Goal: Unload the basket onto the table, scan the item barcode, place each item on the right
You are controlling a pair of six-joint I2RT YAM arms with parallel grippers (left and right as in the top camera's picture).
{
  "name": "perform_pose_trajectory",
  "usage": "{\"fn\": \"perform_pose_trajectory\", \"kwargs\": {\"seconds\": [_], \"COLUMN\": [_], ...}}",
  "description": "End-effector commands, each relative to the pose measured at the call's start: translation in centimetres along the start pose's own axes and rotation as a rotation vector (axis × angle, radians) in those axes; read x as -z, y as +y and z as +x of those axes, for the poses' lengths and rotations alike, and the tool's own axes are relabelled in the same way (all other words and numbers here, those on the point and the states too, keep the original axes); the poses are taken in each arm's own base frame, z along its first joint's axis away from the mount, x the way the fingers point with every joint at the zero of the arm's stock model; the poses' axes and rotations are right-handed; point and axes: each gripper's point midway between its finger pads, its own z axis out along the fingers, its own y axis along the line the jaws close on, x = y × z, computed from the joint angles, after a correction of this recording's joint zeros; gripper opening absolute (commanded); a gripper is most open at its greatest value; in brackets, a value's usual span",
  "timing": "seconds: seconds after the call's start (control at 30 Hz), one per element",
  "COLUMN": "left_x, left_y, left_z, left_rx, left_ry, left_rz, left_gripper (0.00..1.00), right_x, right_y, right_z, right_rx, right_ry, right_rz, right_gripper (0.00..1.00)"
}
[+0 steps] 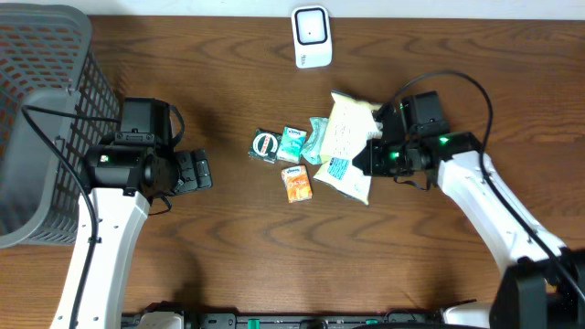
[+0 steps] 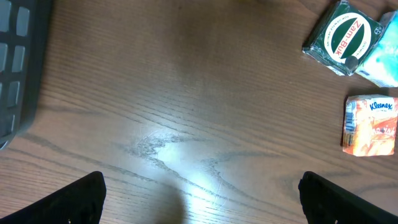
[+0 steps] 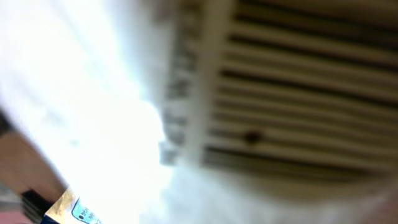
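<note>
Near the tabletop [image 1: 228, 247] centre, white bag [image 1: 345, 137] clamped at its 3 o'clock edge by right gripper [image 1: 371, 153]. At 9 o'clock, left gripper [image 1: 203, 171] spread apart over bare wood. Scanner [image 1: 311, 37] at 12 o'clock.

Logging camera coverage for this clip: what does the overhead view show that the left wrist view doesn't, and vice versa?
Only overhead: the white scanner, and the white bag with the right gripper shut on its edge. Only left wrist: readable Zam-Buk and Kleenex lettering. Both: the green packet, the orange tissue pack, the grey basket.
</note>
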Motion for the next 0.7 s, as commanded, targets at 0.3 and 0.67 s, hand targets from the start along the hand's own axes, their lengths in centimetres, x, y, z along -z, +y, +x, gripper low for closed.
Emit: {"fn": "perform_pose_trajectory", "kwargs": {"seconds": [0.3, 0.67], "left_x": [-0.2, -0.2], "left_y": [0.0, 0.0], "left_z": [0.2, 0.2], "left_rx": [0.009, 0.009], "left_ry": [0.009, 0.009], "left_rz": [-0.007, -0.007], "left_gripper": [0.98, 0.98], "right_x": [0.0, 0.3], "right_y": [-7.1, -3.0], "right_z": [1.0, 1.2], "right_rx": [0.271, 0.074], "right_ry": [0.101, 0.117], "right_rz": [0.376, 0.19], "right_gripper": [0.76, 0.88]}}
